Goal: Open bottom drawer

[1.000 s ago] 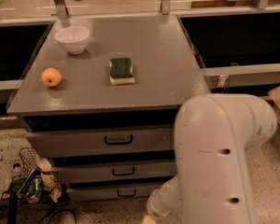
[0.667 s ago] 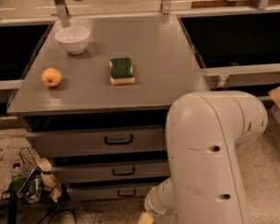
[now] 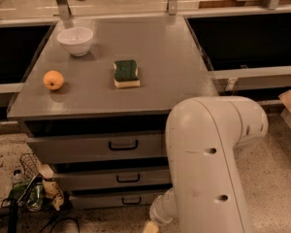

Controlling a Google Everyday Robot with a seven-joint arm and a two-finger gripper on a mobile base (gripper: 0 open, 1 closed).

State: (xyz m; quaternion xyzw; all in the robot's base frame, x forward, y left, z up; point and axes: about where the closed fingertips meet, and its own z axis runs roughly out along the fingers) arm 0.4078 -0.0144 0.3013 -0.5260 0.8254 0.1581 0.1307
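Observation:
Three grey drawer fronts stack under the grey cabinet top point(image 3: 174, 81). The bottom drawer point(image 3: 102, 200) is the thinnest, with a small black pull handle point(image 3: 131, 200), and it sits shut, flush with the fronts above. My white arm point(image 3: 208, 164) reaches down in front of the cabinet's right side and hides the right ends of all three drawers. Only a tan tip of my gripper point(image 3: 151, 226) shows at the lower edge, below and slightly right of the bottom drawer's handle, near the floor.
On the cabinet top lie a white bowl point(image 3: 75, 41), an orange fruit point(image 3: 53, 79) and a green-and-yellow sponge point(image 3: 126, 73). Cables and small clutter point(image 3: 31, 193) sit on the speckled floor left of the drawers. Dark recessed bays flank the cabinet.
My arm has swung a little left and lower across the cabinet's right side, covering more of the drawer fronts. The drawers and tabletop objects have not moved.

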